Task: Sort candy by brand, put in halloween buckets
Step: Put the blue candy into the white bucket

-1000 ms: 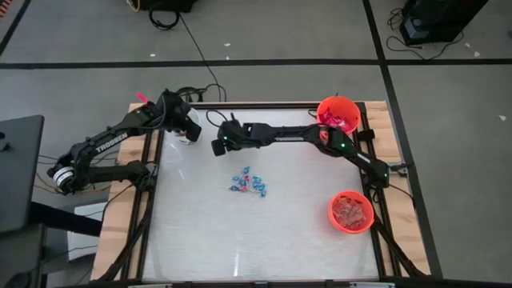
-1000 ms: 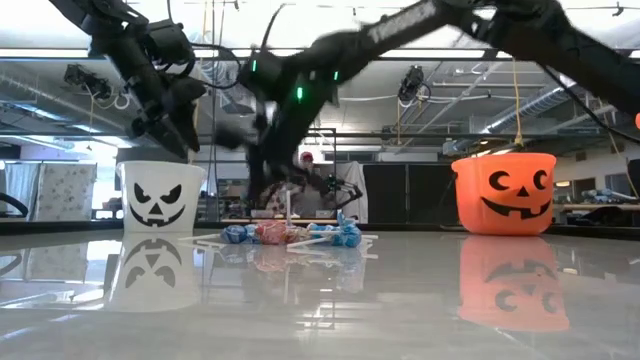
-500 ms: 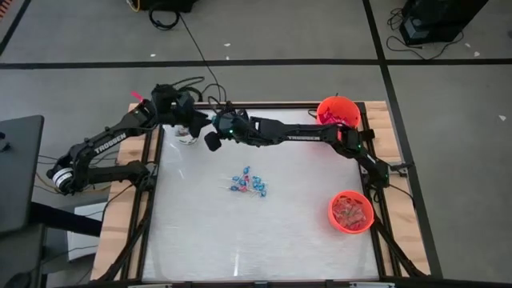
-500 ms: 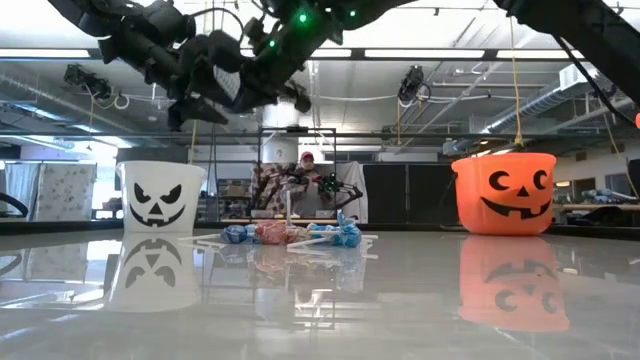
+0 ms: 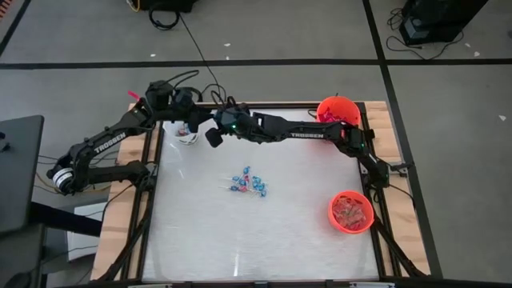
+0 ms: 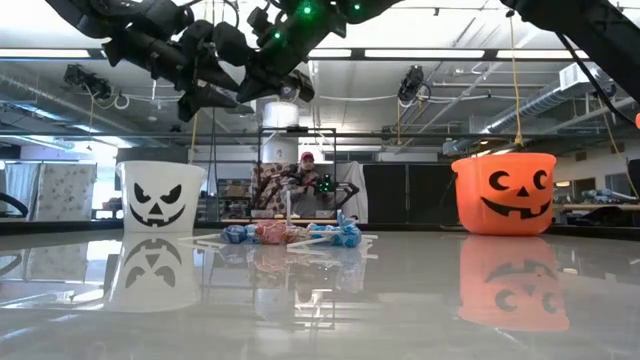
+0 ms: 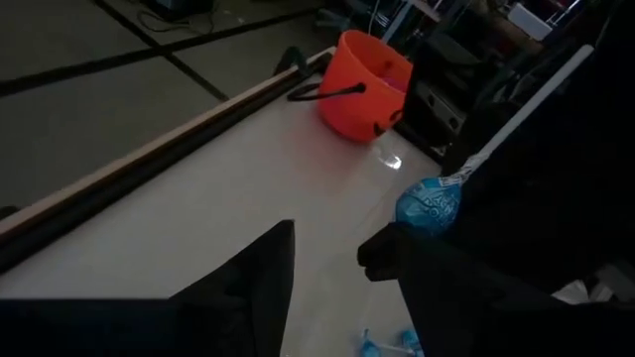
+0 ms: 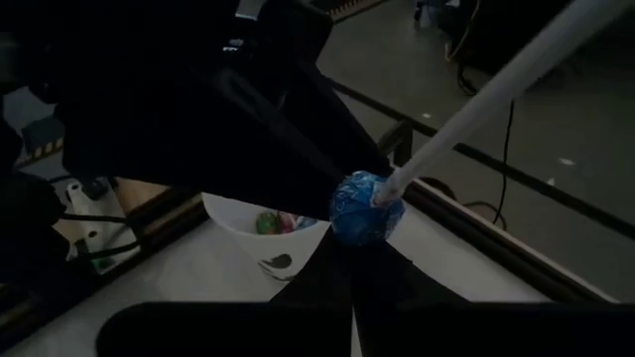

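Now left pincer point(image 7: 327, 260) nearer the lollipop point(image 8: 366, 207).

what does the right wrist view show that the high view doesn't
Right wrist view only: a blue lollipop on a white stick, held over the white bucket, with wrapped candy visible inside that bucket.

High view only: both orange buckets, the loose candy pile mid-table, and the left gripper meeting the right gripper at the table's far left corner.

Both: the white bucket and the two grippers close together above it.
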`<state>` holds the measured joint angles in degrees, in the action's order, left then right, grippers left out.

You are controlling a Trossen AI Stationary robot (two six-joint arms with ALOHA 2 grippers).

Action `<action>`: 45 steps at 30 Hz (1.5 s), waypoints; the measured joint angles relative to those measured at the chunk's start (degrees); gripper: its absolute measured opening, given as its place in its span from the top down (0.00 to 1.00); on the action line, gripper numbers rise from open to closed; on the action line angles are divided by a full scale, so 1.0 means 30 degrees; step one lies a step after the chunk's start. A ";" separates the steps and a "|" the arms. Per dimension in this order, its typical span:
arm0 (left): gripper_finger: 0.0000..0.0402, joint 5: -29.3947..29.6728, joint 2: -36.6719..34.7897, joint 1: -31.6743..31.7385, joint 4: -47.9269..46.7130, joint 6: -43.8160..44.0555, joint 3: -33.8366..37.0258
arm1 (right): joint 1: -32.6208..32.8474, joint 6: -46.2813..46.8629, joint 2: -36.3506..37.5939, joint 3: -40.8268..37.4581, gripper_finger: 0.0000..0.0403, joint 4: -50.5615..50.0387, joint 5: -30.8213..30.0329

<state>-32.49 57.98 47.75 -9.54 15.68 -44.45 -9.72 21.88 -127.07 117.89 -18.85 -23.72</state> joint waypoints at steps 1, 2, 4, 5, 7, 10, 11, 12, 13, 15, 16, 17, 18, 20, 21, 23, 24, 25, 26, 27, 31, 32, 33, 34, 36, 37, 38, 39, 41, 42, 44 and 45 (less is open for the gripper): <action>0.55 -0.0083 0.0000 0.0000 0.0029 -0.0022 0.0000 | -0.0007 -0.0038 0.0000 0.0000 0.99 0.0007 -0.0038; 0.55 -0.0142 -0.0020 0.0000 0.0050 -0.0119 0.0000 | -0.0033 -0.0092 0.0000 0.0000 0.99 0.0007 -0.0074; 0.55 -0.0244 -0.0204 0.0022 -0.0021 -0.0711 0.0000 | -0.0080 -0.0149 0.0000 0.0000 0.99 0.0051 -0.0075; 0.55 -0.0445 -0.0380 0.0022 -0.0026 -0.1152 0.0000 | -0.0107 -0.0151 -0.0007 0.0000 0.99 0.0085 -0.0075; 0.53 -0.1248 -0.0870 -0.0077 0.0392 -0.2078 -0.0072 | -0.0227 -0.0156 -0.0092 0.0000 0.99 0.0024 0.0039; 0.48 -0.1373 -0.1466 -0.0102 0.0305 -0.3378 -0.0087 | -0.0369 0.0077 -0.0197 -0.0015 0.99 -0.0374 0.0091; 0.46 -0.1075 -0.1597 -0.0073 0.0271 -0.3877 -0.0080 | -0.0390 0.0124 -0.0191 -0.0015 0.99 -0.0388 0.0201; 0.43 -0.0801 -0.1686 -0.0062 0.0257 -0.4210 -0.0073 | -0.0430 0.0086 -0.0147 -0.0015 0.99 -0.0315 0.0278; 0.41 -0.0573 -0.1729 -0.0092 0.0271 -0.4271 -0.0073 | -0.0437 -0.0011 -0.0130 -0.0010 0.99 -0.0227 0.0282; 0.36 -0.0075 -0.1683 -0.0131 0.0153 -0.4395 -0.0073 | -0.0437 -0.0339 -0.0124 -0.0007 0.99 -0.0020 0.0274; 0.34 0.0120 -0.1617 -0.0117 0.0011 -0.4502 -0.0073 | -0.0437 -0.0377 -0.0124 -0.0007 0.99 0.0048 0.0221; 0.32 0.0501 -0.1587 -0.0111 -0.0100 -0.4578 -0.0066 | -0.0437 -0.0407 -0.0124 -0.0007 0.99 0.0177 0.0154; 0.30 0.0819 -0.1588 -0.0086 -0.0185 -0.4583 -0.0066 | -0.0437 -0.0459 -0.0124 -0.0007 0.99 0.0381 0.0087; 0.28 0.1668 -0.1596 -0.0066 -0.0330 -0.4596 -0.0066 | -0.0437 -0.0700 -0.0124 -0.0007 0.99 0.0751 -0.0215; 0.27 0.1972 -0.1596 -0.0070 -0.0455 -0.4590 -0.0066 | -0.0437 -0.0845 -0.0124 -0.0007 0.99 0.0926 -0.0245; 0.27 0.2376 -0.1590 -0.0073 -0.0531 -0.4545 -0.0066 | -0.0434 -0.0928 -0.0124 -0.0007 0.99 0.1109 -0.0526; 0.27 0.2532 -0.1596 -0.0063 -0.0502 -0.4513 -0.0066 | -0.0430 -0.0956 -0.0124 -0.0007 0.99 0.1242 -0.0666; 0.27 0.2583 -0.1596 -0.0058 -0.0500 -0.4511 -0.0066 | -0.0430 -0.1128 -0.0124 -0.0007 0.99 0.1432 -0.0686; 0.27 0.2622 -0.1596 -0.0053 -0.0500 -0.4535 -0.0066 | -0.0430 -0.1411 -0.0124 -0.0007 0.99 0.1649 -0.0673; 0.27 0.2646 -0.1596 -0.0044 -0.0434 -0.4590 -0.0062 | -0.0430 -0.1729 -0.0124 -0.0007 0.99 0.1844 -0.0665; 0.27 0.2406 -0.1588 -0.0051 0.0250 -0.4714 -0.0058 | -0.0397 -0.2490 -0.0124 -0.0007 0.99 0.2423 -0.0582; 0.28 0.2336 -0.1588 -0.0051 0.0455 -0.4718 -0.0058 | -0.0393 -0.2605 -0.0124 -0.0007 0.99 0.2558 -0.0574; 0.29 0.2291 -0.1588 -0.0051 0.0594 -0.4711 -0.0058 | -0.0379 -0.2789 -0.0121 -0.0007 0.99 0.2677 -0.0563; 0.30 0.2257 -0.1588 -0.0051 0.0736 -0.4675 -0.0058 | -0.0379 -0.2971 -0.0117 -0.0007 0.99 0.2763 -0.0482; 0.34 0.1943 -0.1588 -0.0051 0.0962 -0.4612 -0.0058 | -0.0379 -0.3273 -0.0117 -0.0007 0.99 0.2942 -0.0345; 0.36 0.1868 -0.1588 -0.0051 0.0969 -0.4619 -0.0058 | -0.0379 -0.3320 -0.0117 -0.0007 0.99 0.3005 -0.0344; 0.39 0.1854 -0.1588 -0.0051 0.0974 -0.4607 -0.0058 | -0.0379 -0.3351 -0.0117 -0.0007 0.99 0.3024 -0.0345; 0.42 0.1810 -0.1581 -0.0051 0.0976 -0.4592 -0.0058 | -0.0379 -0.3354 -0.0117 -0.0007 0.99 0.3064 -0.0345; 0.48 0.1774 -0.1581 -0.0048 0.0966 -0.4590 -0.0058 | -0.0379 -0.3362 -0.0117 -0.0007 0.99 0.3108 -0.0330; 0.52 0.1779 -0.1574 -0.0044 0.0961 -0.4590 -0.0058 | -0.0379 -0.3362 -0.0117 -0.0007 0.99 0.3114 -0.0330; 0.60 0.1801 -0.1574 -0.0044 0.0969 -0.4590 -0.0058 | -0.0379 -0.3356 -0.0109 -0.0007 0.99 0.3127 -0.0329; 0.64 0.1801 -0.1574 -0.0044 0.0969 -0.4583 -0.0058 | -0.0379 -0.3362 -0.0109 -0.0007 0.99 0.3132 -0.0289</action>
<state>-27.09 53.25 47.62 -6.63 1.93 -44.62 -10.85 11.79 -127.39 117.86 -9.45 -24.59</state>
